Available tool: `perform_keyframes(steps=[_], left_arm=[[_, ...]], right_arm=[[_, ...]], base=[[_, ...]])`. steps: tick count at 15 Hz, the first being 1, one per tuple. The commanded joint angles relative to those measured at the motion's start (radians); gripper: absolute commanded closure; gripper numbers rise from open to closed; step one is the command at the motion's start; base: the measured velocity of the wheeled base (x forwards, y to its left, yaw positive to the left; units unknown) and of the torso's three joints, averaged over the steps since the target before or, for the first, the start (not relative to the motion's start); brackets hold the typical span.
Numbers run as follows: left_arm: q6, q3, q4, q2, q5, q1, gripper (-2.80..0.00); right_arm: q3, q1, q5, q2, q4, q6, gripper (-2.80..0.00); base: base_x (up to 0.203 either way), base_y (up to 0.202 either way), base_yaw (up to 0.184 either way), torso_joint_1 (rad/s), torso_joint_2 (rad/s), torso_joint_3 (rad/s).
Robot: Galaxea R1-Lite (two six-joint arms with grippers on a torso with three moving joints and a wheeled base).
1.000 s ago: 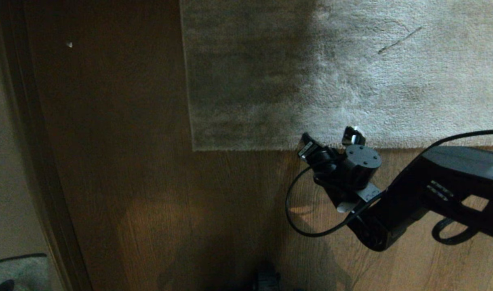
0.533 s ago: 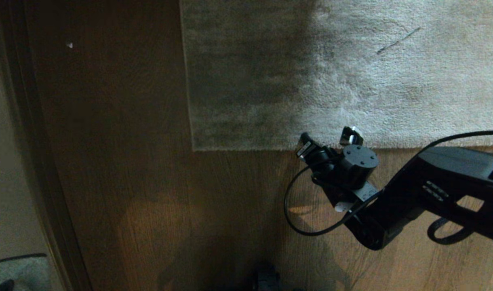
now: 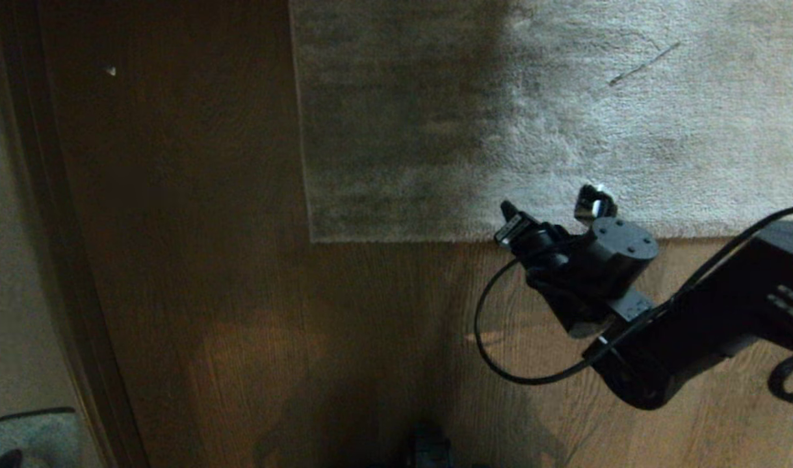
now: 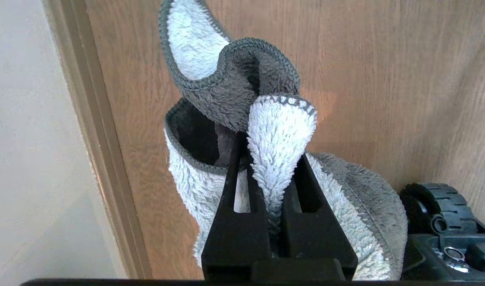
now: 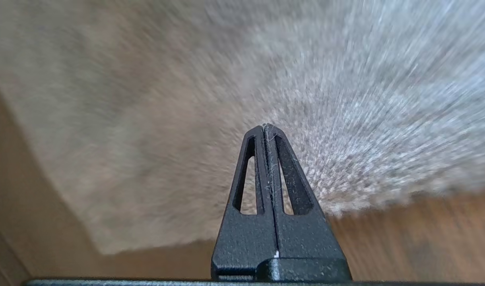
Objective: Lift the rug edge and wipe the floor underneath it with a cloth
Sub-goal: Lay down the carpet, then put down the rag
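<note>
The rug edge (image 3: 565, 233) is lying flat on the floor (image 3: 240, 292), its corner (image 3: 313, 239) pointing toward a dark wooden threshold strip (image 3: 52, 260). The right gripper (image 5: 265, 127) is hovering over that border, fingers (image 5: 284, 174) pressed together and gripping nothing. The left gripper (image 4: 264, 167) is hanging beside the robot's base wheel (image 4: 437, 206), its fingers (image 4: 236, 186) pinching a grey fluffy cloth (image 4: 278, 131). A thin dark streak (image 3: 643, 64) is marking the pile. A small label is showing by the right gripper.
</note>
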Motion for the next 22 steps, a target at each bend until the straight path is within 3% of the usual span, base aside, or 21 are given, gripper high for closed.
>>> perform_keyframes(steps=[1, 8, 16, 22], left_arm=[[0.000, 0.000, 0.000, 0.000, 0.000, 0.000, 0.00], [0.000, 0.000, 0.000, 0.000, 0.000, 0.000, 0.00], [0.000, 0.000, 0.000, 0.000, 0.000, 0.000, 0.00], [0.000, 0.000, 0.000, 0.000, 0.000, 0.000, 0.00]], right_arm=[[0.108, 0.003, -0.001, -0.153, -0.052, -0.031, 0.00], [0.445, -0.022, -0.006, -0.410, -0.052, -0.188, 0.00], [0.771, -0.268, -0.005, -0.700, -0.052, -0.229, 0.00], [0.799, -0.414, -0.002, -0.814, -0.048, -0.278, 0.00]], base=[[0.000, 0.000, 0.000, 0.000, 0.00, 0.000], [0.000, 0.000, 0.000, 0.000, 0.00, 0.000], [0.000, 0.000, 0.000, 0.000, 0.00, 0.000], [0.000, 0.000, 0.000, 0.000, 0.00, 0.000]])
